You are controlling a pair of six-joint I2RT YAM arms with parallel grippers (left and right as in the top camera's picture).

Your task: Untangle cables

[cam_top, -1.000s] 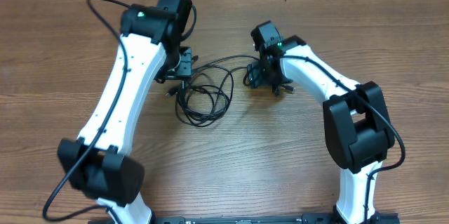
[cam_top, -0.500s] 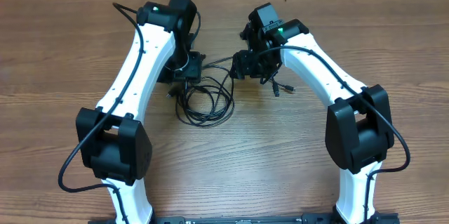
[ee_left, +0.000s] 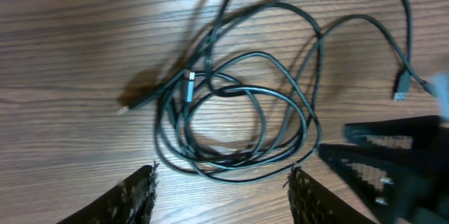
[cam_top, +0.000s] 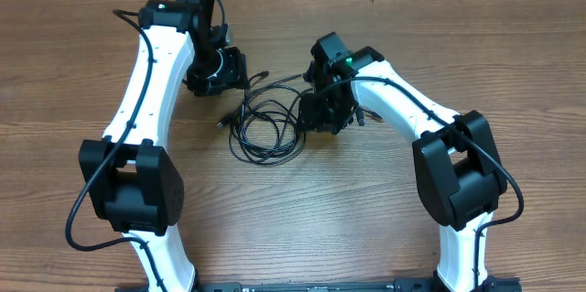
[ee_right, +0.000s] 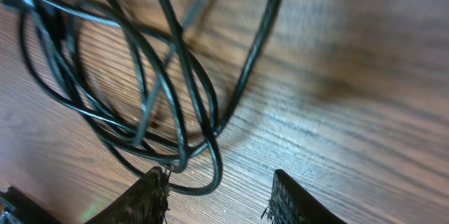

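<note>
Right fingers (ee_right: pixel 149 199) spread, nothing clamped, outer loop of the cables (cam_top: pixel 270 127) between them; left fingers (ee_left: pixel 133 199) spread empty over the tangle mid-counter (cam_top: pixel 366 200); right should pinch only that one strand, then pull outward slowly.

The cables (cam_top: pixel 265 127) are black, one with a silvery plug (ee_left: pixel 188 78). The surface (cam_top: pixel 320 210) is brown with thin dark stripes. The left arm (cam_top: pixel 151 81) and right arm (cam_top: pixel 394 95) are white with black parts.
</note>
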